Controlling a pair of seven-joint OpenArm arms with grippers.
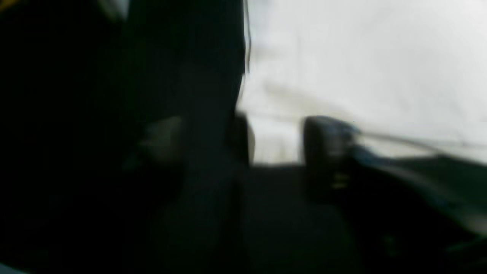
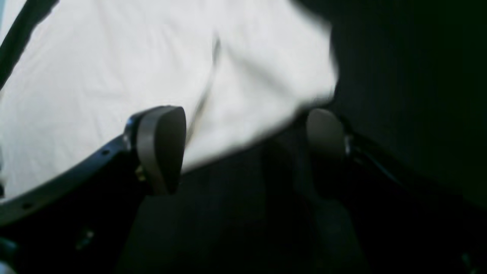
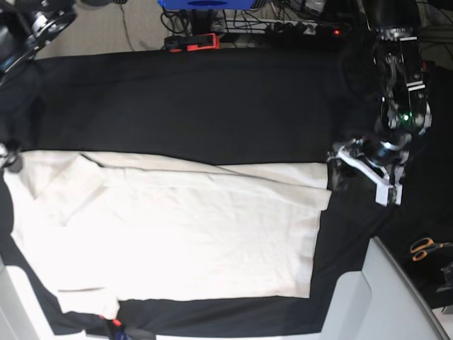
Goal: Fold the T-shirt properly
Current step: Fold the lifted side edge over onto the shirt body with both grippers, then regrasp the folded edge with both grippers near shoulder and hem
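T-shirt (image 3: 177, 234): one lengthwise fold laid, more remain
left gripper (image 1: 276, 140): spread, empty
right gripper (image 2: 247, 144): spread, empty

The T-shirt (image 3: 177, 234) lies spread flat on the black cloth (image 3: 198, 106), filling the near half of the cloth from its left edge across to short of the right edge, with a folded layer along its far side. The left gripper (image 3: 338, 170) sits just beside the shirt's far right corner (whether its jaws touch the fabric cannot be told). Orange-handled scissors (image 3: 427, 248) lie well apart, past the cloth's right edge.
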